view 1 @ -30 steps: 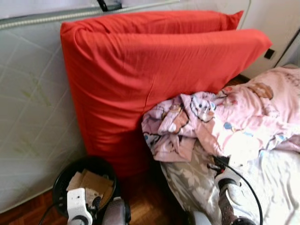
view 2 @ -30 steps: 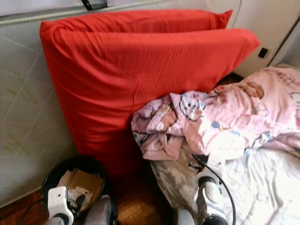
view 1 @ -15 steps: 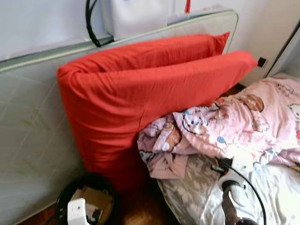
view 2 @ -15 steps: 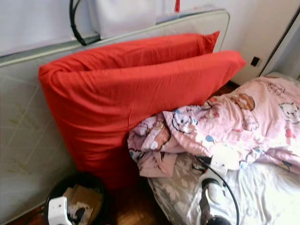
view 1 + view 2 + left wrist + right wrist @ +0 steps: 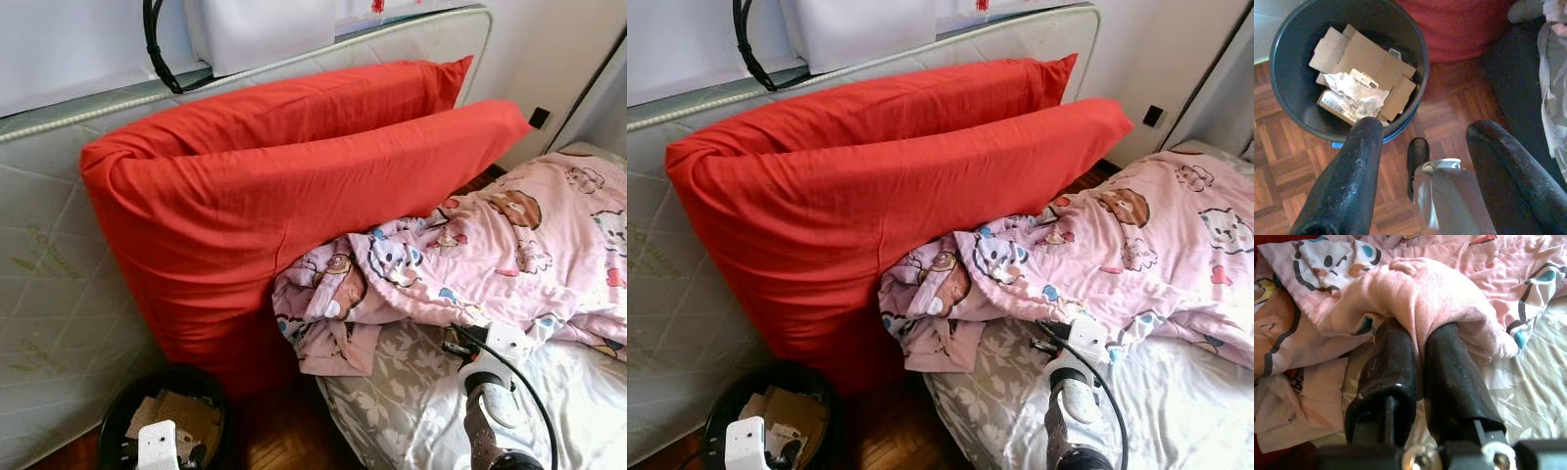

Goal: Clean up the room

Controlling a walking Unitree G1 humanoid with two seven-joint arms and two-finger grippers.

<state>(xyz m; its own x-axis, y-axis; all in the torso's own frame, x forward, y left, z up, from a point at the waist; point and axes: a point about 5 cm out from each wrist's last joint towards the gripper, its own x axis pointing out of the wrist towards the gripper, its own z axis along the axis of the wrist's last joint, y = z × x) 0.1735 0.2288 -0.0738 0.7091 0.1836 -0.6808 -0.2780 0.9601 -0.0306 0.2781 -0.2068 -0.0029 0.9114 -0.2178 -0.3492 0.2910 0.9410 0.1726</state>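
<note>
On your far left a bare mattress point(image 5: 49, 294) is leaning upright against the wall, and a folded red mattress is propped against it, likely stood there to get it off the bed point(image 5: 578, 392). Below them, a black bin point(image 5: 1347, 73) is sitting on the parquet floor point(image 5: 1283, 161), holding flattened cardboard point(image 5: 1361, 63) and crumpled wrappers. Your left tool point(image 5: 1420, 161) is hanging just above and beside the bin with its 2 fingers spread wide and nothing between them, so that arm is looking idle. Moving right, the pink cartoon-print blanket point(image 5: 509, 245) is lying bunched across the bed, one rumpled end spilling toward the red mattress and over the grey floral sheet point(image 5: 392, 392). That blanket is the thing you are tidying, and it is resting on the bed rather than lifted. Your right tool point(image 5: 1418, 362) is reaching low over the sheet at the blanket's near edge, its 2 fingers pressed close together and pinching a fold of the pink fabric, which is draping over the fingertips. Gripping the edge there is probably giving you a handle to drag or straighten the blanket; watch that the thin fold is not slipping out.
</note>
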